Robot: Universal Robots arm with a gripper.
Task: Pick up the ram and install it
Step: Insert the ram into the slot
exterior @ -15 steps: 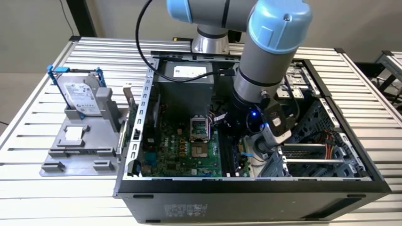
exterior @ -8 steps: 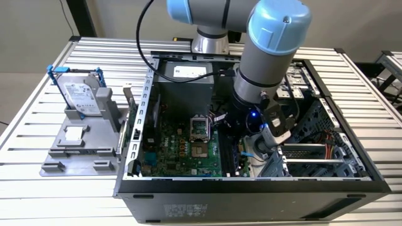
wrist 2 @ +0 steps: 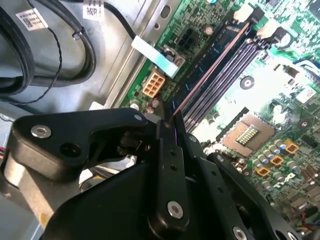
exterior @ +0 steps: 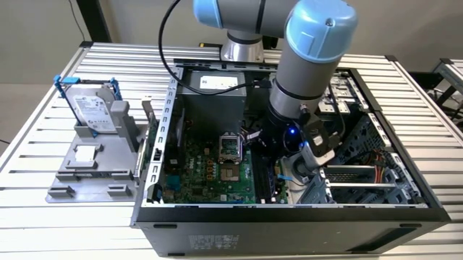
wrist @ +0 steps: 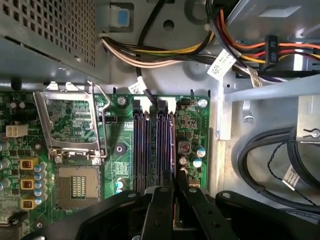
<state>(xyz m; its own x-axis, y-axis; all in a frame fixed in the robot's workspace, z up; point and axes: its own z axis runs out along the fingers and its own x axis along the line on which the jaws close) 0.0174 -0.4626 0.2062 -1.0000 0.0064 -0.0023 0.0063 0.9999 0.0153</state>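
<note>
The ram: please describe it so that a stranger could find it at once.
In the open computer case, find the green motherboard and its long black memory slots. The ram is the thin dark board on edge along them, one end pinched in the gripper; only it shows a pale pinkish top edge.

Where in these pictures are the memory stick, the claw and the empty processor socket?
ram (wrist 2: 210,67): second wrist view, its thin top edge.
claw (wrist: 174,176): first wrist view, between its fingertips, closed on the ram.
processor socket (wrist: 76,186): first wrist view, its contact grid.
</note>
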